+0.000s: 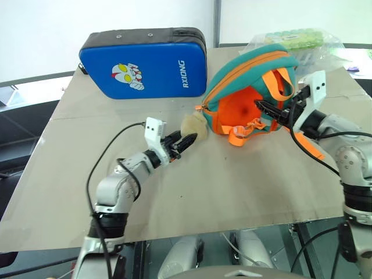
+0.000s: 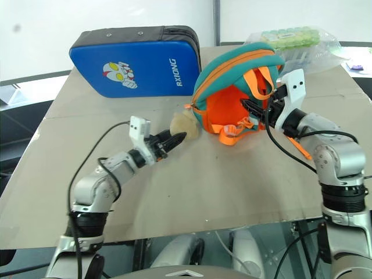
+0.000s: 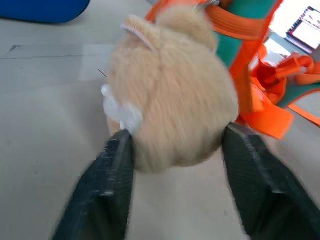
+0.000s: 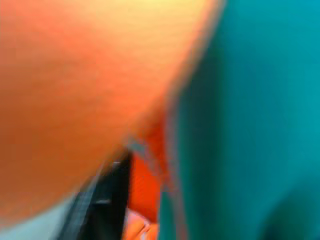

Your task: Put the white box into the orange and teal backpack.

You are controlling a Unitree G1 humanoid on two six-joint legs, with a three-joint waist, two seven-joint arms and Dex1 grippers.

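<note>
I see the orange and teal backpack [image 1: 247, 93] lying on its side mid-table [image 1: 203, 197], long axis slanting toward the far right. My left gripper [image 1: 187, 141] straddles its tan plush toy [image 1: 195, 125], fingers spread apart. My right gripper [image 1: 264, 108] touches the backpack; I cannot tell its finger state.

Backpack [image 1: 247, 93] is set on the table [image 1: 192, 192], right of centre. Plush toy [image 1: 195, 125] is attached at its left lower edge, resting on the table. Padded case [image 1: 145, 63] is stood behind and to the left of the backpack, near the far edge. Plastic bag [image 1: 293, 40] is placed behind the backpack. Left gripper [image 1: 187, 141] is positioned just left of the toy, fingers [image 3: 112, 185] spread either side of it. Right gripper [image 1: 268, 110] is placed against the backpack's right side.
</note>
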